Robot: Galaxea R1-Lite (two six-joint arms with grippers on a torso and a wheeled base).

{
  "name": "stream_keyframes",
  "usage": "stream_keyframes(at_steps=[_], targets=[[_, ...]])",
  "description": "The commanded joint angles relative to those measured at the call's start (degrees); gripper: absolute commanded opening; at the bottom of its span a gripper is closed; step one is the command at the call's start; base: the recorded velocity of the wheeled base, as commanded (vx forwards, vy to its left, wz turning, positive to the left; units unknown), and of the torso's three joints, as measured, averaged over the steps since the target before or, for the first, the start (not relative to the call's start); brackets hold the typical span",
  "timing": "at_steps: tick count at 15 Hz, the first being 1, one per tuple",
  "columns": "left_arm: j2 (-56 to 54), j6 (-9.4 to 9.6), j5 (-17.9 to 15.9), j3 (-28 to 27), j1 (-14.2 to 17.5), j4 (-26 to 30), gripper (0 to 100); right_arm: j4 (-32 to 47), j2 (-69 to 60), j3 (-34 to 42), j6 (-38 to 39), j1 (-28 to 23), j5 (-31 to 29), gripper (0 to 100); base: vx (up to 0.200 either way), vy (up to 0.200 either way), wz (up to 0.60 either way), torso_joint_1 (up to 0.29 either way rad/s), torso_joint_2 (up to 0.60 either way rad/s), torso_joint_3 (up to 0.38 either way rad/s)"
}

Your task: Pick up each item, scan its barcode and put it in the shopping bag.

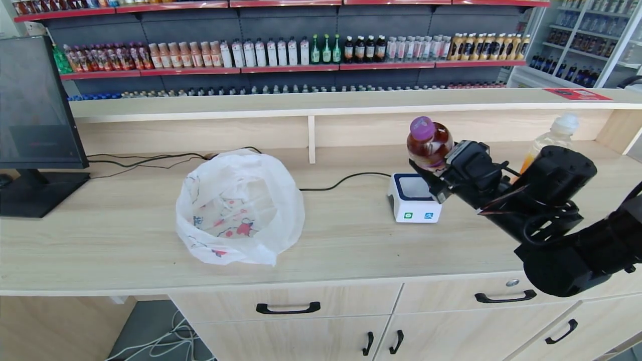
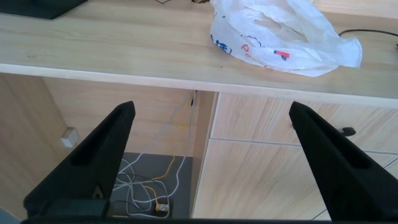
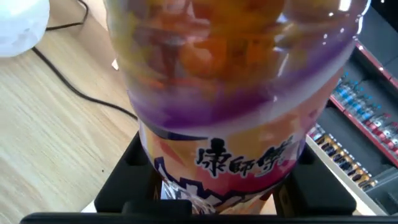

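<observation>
My right fingers (image 1: 426, 176) are clamped on the purple-capped bottle (image 1: 429, 144), holding it tilted just above the scanner (image 1: 415, 199). My left fingers (image 2: 102, 155) are spread wide and empty, below the counter (image 2: 124, 56) edge. The shopping bag (image 1: 241, 205) lies open on the counter, left of the scanner.

A light wood-grain surface (image 1: 100, 240) runs across the room, with a raised ledge (image 1: 301, 103) along its far edge and a thin upright divider (image 1: 311, 138) under that ledge. A dark monitor (image 1: 35, 110) stands on a black base at the left end, with thin black cables (image 1: 140, 160) lying beside it. Below the front edge are drawers (image 1: 225, 303) and cupboard doors (image 1: 281, 341) with black handles. Behind, dark wall shelves (image 1: 301, 67) with red edges carry rows of bottled drinks. A white shelving unit (image 1: 582, 45) stands at the far right. White cords (image 1: 170, 341) lie on the grey floor (image 1: 145, 326).
</observation>
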Motion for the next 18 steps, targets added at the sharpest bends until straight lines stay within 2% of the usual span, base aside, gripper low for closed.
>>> stream_keyframes(at_steps=[1, 6, 12, 13, 15, 18], targets=[[0.02, -0.02, 0.04, 0.0, 0.04, 0.02, 100, -0.17, 2.31, -2.2, -1.96, 0.06, 1.55, 0, 0.0, 0.0, 0.0, 0.0, 0.0, 0.0], [0.02, -0.02, 0.04, 0.0, 0.04, -0.06, 100, -1.05, 6.44, -8.09, -7.85, -1.17, 7.61, 0, 0.0, 0.0, 0.0, 0.0, 0.0, 0.0], [0.02, -0.02, 0.04, 0.0, 0.04, -0.06, 100, -7.12, 8.81, -3.52, -9.69, -2.75, 10.95, 0, 0.0, 0.0, 0.0, 0.0, 0.0, 0.0], [0.02, -0.02, 0.04, 0.0, 0.04, -0.06, 100, -7.12, 8.81, -3.52, -9.69, -2.75, 10.95, 0, 0.0, 0.0, 0.0, 0.0, 0.0, 0.0], [0.02, -0.02, 0.04, 0.0, 0.04, 0.02, 100, -6.94, 9.34, -5.89, -11.98, -4.51, 17.02, 0, 0.0, 0.0, 0.0, 0.0, 0.0, 0.0], [0.02, -0.02, 0.04, 0.0, 0.04, -0.06, 100, -6.85, 8.64, -7.12, -12.24, -5.21, 18.07, 0, 0.0, 0.0, 0.0, 0.0, 0.0, 0.0]])
